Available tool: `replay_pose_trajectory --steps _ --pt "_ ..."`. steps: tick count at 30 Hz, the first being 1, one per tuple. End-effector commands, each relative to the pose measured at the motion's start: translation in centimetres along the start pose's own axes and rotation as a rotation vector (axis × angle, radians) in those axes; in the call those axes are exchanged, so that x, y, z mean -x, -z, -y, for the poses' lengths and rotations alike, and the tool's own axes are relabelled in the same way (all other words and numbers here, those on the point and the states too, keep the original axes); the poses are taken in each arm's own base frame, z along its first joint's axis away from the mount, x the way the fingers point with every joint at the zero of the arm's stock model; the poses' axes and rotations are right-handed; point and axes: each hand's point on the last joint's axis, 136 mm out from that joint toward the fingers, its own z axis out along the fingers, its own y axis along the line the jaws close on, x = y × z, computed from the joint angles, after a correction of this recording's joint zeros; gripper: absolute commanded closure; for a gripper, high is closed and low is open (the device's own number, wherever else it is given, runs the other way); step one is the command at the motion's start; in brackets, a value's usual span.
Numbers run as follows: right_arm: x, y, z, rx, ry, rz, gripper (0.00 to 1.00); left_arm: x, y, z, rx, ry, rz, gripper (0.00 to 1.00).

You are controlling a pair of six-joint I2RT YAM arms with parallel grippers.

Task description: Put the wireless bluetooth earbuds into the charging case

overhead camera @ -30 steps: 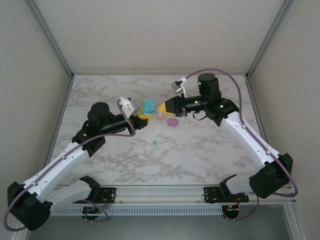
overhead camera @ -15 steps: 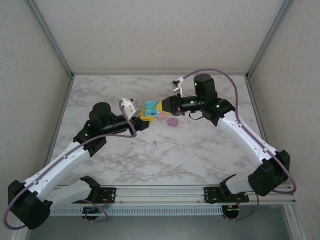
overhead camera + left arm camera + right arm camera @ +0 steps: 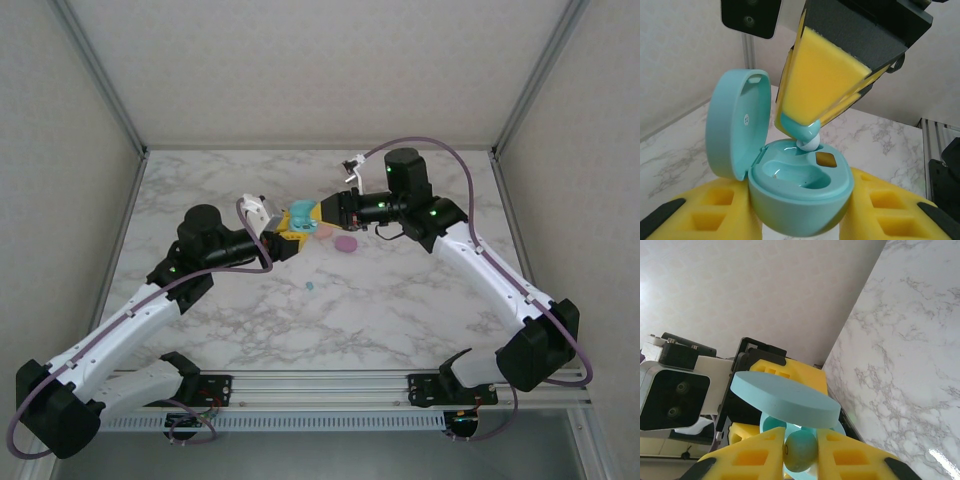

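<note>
teal oval plastic charging case (image 3: 790, 185), lid open, sits gripped in left claw (image 3: 287, 237); right claw (image 3: 800, 452) pinches small teal earbud (image 3: 808, 139) at its socket.

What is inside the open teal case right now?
The teal case holds one empty well and a brown patch. The right gripper holds a teal earbud at its far side; the well beneath is covered.

You have bright, even light, faint shadows, and glare on the table (image 3: 940, 460) at the right wrist view's five o'clock.
</note>
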Motion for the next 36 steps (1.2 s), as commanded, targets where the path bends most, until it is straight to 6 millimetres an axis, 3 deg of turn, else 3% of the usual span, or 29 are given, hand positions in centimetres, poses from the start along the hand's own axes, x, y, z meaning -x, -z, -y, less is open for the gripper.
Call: replay_pose_trajectory --steps 1,21,26,36 --pt "0.6 -0.2 -0.3 -0.017 0.042 0.025 0.80 2.8 0.3 1.0 -0.034 -0.044 0.091 0.72" --pt "0.6 -0.1 -1.2 -0.033 0.080 0.046 0.76 3.3 0.4 0.6 -0.010 -0.034 0.117 0.72" --pt "-0.1 0.4 -0.8 -0.080 0.096 0.018 0.70 4.1 0.6 0.8 -0.012 -0.026 0.153 0.72" --pt "-0.1 0.8 -0.8 -0.119 0.094 0.017 0.73 4.8 0.8 0.8 -0.011 -0.025 0.173 0.73"
